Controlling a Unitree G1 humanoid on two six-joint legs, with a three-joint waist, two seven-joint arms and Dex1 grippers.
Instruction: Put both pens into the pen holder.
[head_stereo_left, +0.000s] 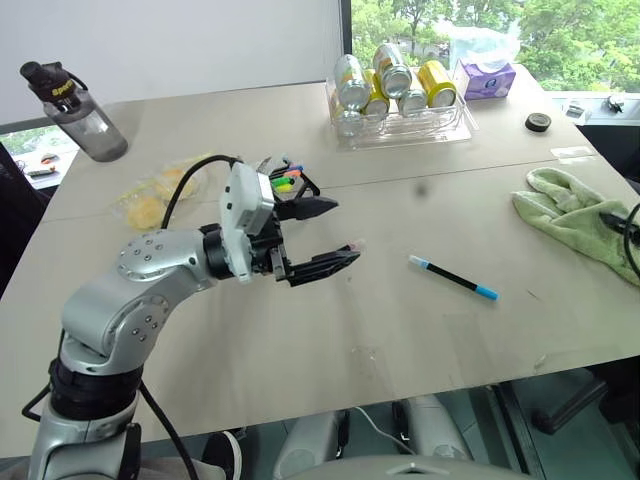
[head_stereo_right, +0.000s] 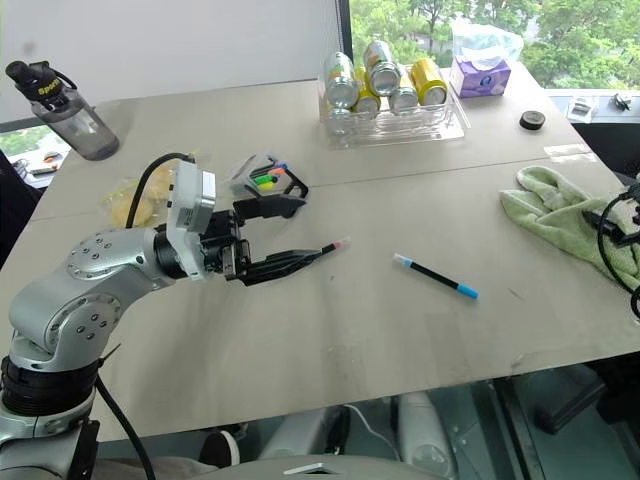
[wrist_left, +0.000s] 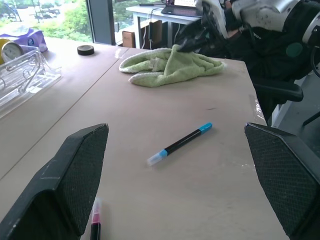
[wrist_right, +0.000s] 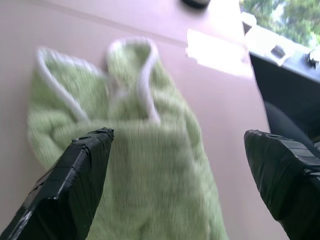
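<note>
While both slim black marker pens lay flat on the tan table (head_stereo_left: 300, 350), the left gripper (head_stereo_left: 318, 236), jaws spread and empty, hovered over the pink-ended pen (head_stereo_right: 336, 244). Beyond its fingertips lay the blue-ended pen (head_stereo_left: 452, 277), slanting across the table. The right gripper (wrist_right: 175, 190), also spread, hung over the green towel (head_stereo_left: 575, 215). Behind the left gripper stood the clear pen holder (head_stereo_right: 262, 180).

The robot's left arm (head_stereo_left: 130, 290) is shiny silver and made of round, chunky parts with small screws dotted on them. A black cable (head_stereo_left: 185, 175) loops up from the arm to a white box (head_stereo_left: 245, 215) on the wrist. The left gripper (head_stereo_left: 325, 235) has two black pointed fingers, and up close their pads (wrist_left: 82, 172) look bumpy, like tiny dots; the right gripper (wrist_right: 177, 180) has black fingers (wrist_right: 80, 172) too.
</note>
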